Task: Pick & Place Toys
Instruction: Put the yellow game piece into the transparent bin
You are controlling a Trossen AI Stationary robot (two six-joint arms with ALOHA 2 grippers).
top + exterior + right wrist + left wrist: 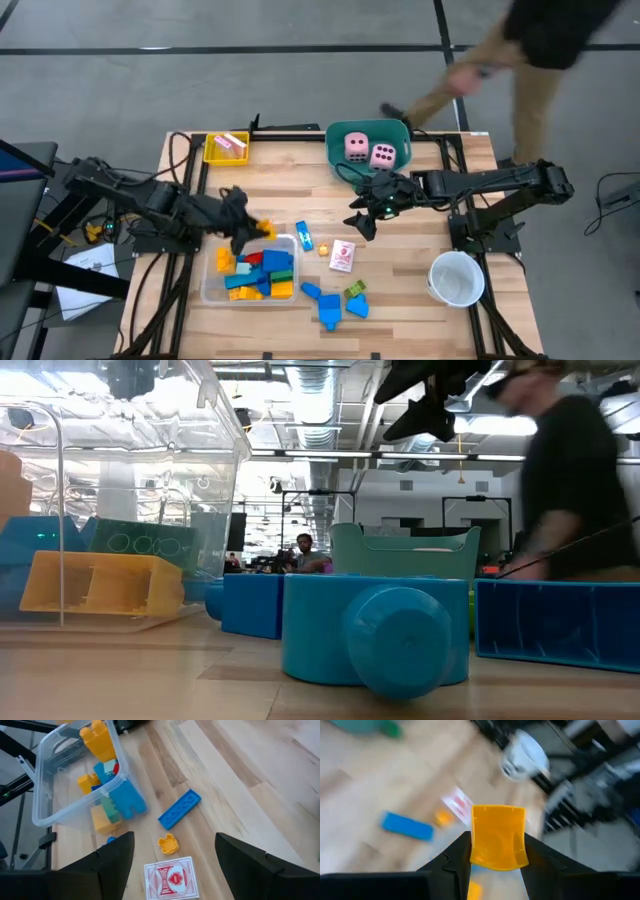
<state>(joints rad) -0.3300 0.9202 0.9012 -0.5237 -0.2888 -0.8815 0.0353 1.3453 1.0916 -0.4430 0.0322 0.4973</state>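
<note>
Sorting looks well under way but unfinished, judging by what lies loose. Near the lower left of the high view the clear tray (212, 288) holds a heap of blue, yellow-orange, red and green building blocks (258, 275), and the left gripper (243, 232) hangs over its upper edge with its jaws closed on a yellow-orange block (498, 843), which seems bound for that heap. At the top centre the teal tub (338, 138) holds the two pink foam dice (368, 151) side by side, and at the upper left corner of the table (440, 220) the yellow tray (211, 153) holds at least one pink-white card (231, 143). Loose items remain in the middle of the frame: a long blue block (304, 236) just right of the clear tray, a small orange piece (323, 246) beside it, a red-and-white card (342, 256), and lower down a cluster of blue blocks (329, 303) with a small green block (355, 290) against them. The right gripper (362, 223) hovers above the card and the orange piece with its jaws wide and holding nothing. A white cup (456, 278) stands at the lower right, apart from the toys; nothing shows inside it. A person walks past beyond the table's far edge, at the upper right of the high view.
</note>
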